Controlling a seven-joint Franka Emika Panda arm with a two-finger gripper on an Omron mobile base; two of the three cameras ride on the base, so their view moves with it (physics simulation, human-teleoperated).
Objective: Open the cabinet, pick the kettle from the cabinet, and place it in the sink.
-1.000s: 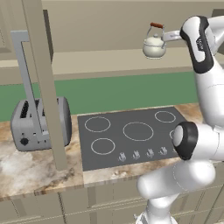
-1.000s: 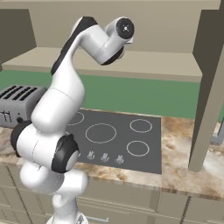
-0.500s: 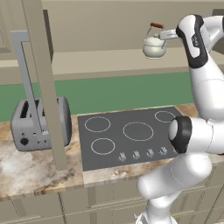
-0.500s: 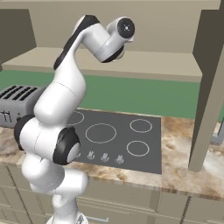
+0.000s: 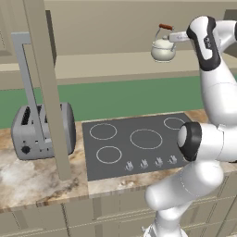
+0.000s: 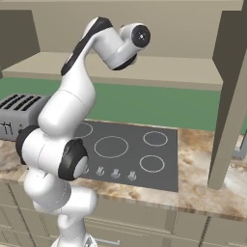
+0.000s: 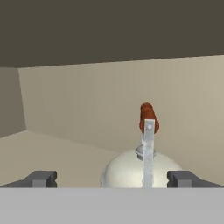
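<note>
The cream-white kettle point(image 5: 163, 49) stands on the shelf inside the open beige wall cabinet point(image 5: 106, 62), its wire handle topped with reddish-brown wood. My gripper point(image 5: 175, 39) reaches in from the right, level with the kettle's upper part. In the hand view the kettle point(image 7: 127, 173) sits low and close between the two dark fingertips point(image 7: 43, 178), which stand wide apart on either side of it; the gripper point(image 7: 112, 179) is open. The wire handle rises just right of centre. The sink is out of view.
One open cabinet door point(image 5: 46, 92) with its long silver handle point(image 5: 28, 92) hangs edge-on over the counter's left; the other door point(image 6: 231, 96) hangs at the right. Below are a black cooktop point(image 5: 139, 143), a grey toaster point(image 5: 41, 129) and the marble counter point(image 6: 207, 183).
My hand has moved a little to the left, deeper into the cabinet towards the kettle. The kettle has stayed where it was.
</note>
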